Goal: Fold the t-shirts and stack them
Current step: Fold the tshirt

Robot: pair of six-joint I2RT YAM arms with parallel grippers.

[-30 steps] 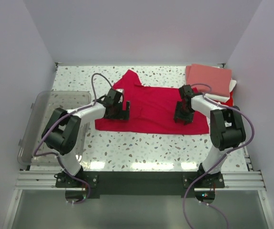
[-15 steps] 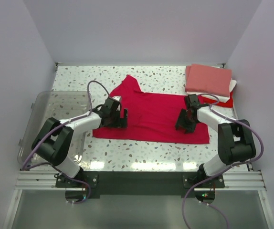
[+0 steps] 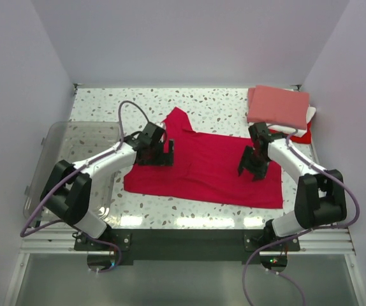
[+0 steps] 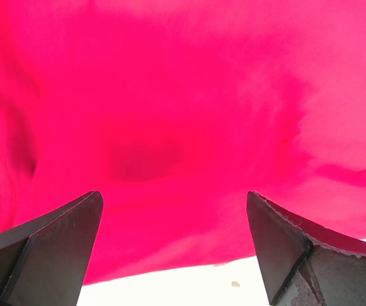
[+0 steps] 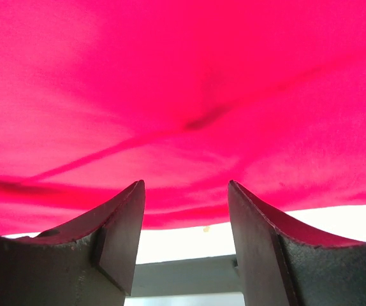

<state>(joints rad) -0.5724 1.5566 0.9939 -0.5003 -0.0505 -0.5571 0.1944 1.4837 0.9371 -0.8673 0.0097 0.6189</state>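
A crimson-red t-shirt [image 3: 202,169] lies spread flat mid-table, one sleeve pointing to the back [image 3: 178,118]. My left gripper [image 3: 161,153] hovers low over its left part, jaws wide open. The left wrist view shows red cloth [image 4: 170,115] and a strip of white table beyond the gripper [image 4: 173,197], nothing between the fingers. My right gripper [image 3: 254,166] is over the shirt's right part, open, and the right wrist view shows the cloth's hem [image 5: 189,127] past the empty gap of the gripper [image 5: 186,185]. At the back right is a stack of folded t-shirts: salmon-pink [image 3: 278,105] on top, white [image 3: 305,119] and red [image 3: 302,135] below.
A clear plastic bin [image 3: 62,159] stands at the left edge, close to the left arm's elbow. White walls close in the table on three sides. A metal rail [image 3: 183,241] with the arm bases runs along the near edge.
The crimson shirt has slid toward the near edge, its near right corner furthest. The right gripper has shifted nearer and slightly right along with it.
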